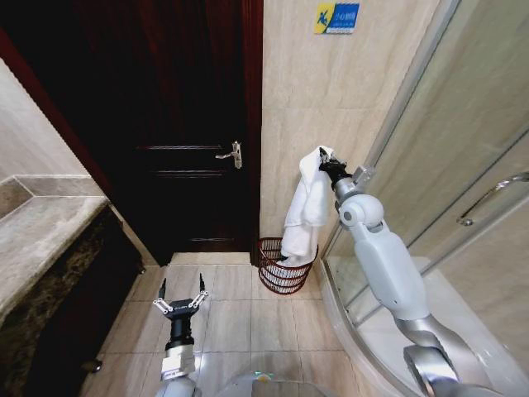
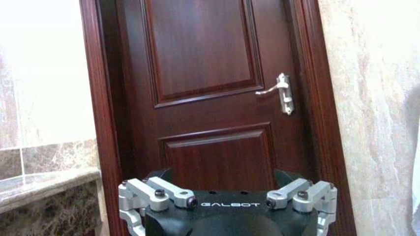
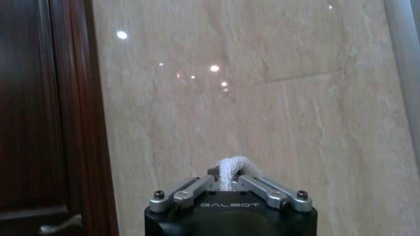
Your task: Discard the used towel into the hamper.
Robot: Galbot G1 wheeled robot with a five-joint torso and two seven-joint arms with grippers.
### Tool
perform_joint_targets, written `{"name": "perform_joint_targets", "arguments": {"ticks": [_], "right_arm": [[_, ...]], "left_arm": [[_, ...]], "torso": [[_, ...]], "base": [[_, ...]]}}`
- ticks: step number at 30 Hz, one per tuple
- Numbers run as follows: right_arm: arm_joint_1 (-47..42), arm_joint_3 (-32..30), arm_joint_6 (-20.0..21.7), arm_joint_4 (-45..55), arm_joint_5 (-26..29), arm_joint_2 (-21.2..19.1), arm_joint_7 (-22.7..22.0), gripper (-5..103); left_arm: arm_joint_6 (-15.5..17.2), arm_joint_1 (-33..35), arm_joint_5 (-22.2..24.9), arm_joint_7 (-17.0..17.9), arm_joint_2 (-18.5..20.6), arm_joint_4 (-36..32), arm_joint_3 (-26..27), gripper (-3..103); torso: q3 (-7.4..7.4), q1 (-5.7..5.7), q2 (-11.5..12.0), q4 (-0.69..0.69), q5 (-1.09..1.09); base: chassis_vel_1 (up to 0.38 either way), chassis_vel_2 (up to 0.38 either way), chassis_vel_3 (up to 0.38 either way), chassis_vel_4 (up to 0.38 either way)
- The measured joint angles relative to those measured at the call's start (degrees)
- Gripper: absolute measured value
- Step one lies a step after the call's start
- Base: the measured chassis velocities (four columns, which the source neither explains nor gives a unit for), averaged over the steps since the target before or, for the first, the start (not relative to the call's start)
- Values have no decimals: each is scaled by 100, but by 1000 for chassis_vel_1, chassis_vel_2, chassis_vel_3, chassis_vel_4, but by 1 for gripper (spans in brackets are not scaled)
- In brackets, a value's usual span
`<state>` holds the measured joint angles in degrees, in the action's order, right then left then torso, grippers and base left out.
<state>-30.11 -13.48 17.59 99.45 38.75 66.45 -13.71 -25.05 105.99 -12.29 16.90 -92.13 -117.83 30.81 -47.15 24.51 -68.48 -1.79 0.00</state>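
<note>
A white towel hangs in long folds from my right gripper, which is shut on its top end in front of the beige tiled wall. The towel's lower end dips into the hamper, a small round dark red wire basket on the floor right below. In the right wrist view a tuft of the towel sticks up between the closed fingers. My left gripper is low over the floor tiles to the left of the hamper, open and holding nothing.
A dark wooden door with a silver handle stands behind the hamper. A marble counter runs along the left. A glass shower enclosure with a curved base fills the right side.
</note>
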Motion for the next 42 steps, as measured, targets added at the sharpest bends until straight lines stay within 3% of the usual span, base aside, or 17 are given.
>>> {"name": "perform_joint_targets", "arguments": {"ticks": [23, 42], "right_arm": [[209, -239, -52, -630, 38, 123, 218, 2], [565, 92, -38, -878, -13, 337, 221, 2]], "left_arm": [[-46, 343, -244, -8, 0, -265, -47, 100], [-95, 455, -249, -8, 0, -303, -33, 100]], "torso": [[386, -310, 697, -1, 0], [680, -548, 1229, 0, 0]], "base": [[0, 0, 0, 0], [0, 0, 0, 0]]}}
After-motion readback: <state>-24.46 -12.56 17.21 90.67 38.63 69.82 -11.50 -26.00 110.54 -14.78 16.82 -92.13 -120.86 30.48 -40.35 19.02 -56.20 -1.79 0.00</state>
